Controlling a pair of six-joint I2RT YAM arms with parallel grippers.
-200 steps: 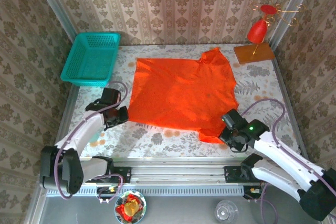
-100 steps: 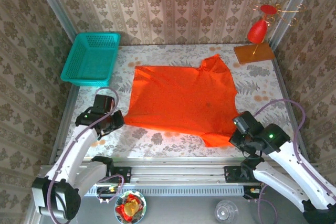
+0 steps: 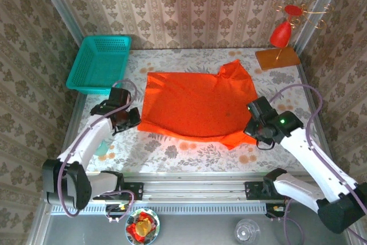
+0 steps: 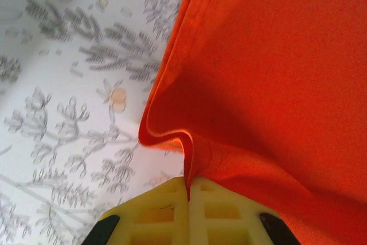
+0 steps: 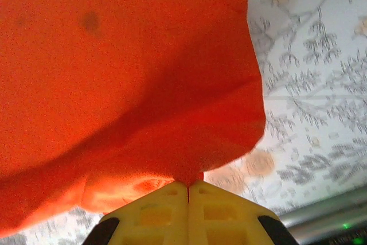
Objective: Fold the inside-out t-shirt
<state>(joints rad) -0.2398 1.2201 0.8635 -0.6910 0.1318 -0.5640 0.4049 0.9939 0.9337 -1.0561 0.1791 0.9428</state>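
Left gripper (image 3: 127, 120) is pinched shut on the near-left corner of the inside-out t-shirt (image 3: 198, 101), and right gripper (image 3: 250, 125) is pinched shut on its near-right corner. The shirt lies mid-tabletop (image 3: 189, 150). Since half a second ago, both have drawn the near hem up, away from the near edge. A teal basket (image 3: 98, 64) sits far-left and a red ornament (image 3: 282, 34) far-right, both clear of the cloth.

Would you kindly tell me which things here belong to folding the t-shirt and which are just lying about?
Part of the job:
- orange t-shirt, spread on the table
- left gripper, jaws shut on the shirt's near left corner
- right gripper, jaws shut on its near right corner

Just lying about:
- teal basket, far left
- red ornament, far right corner
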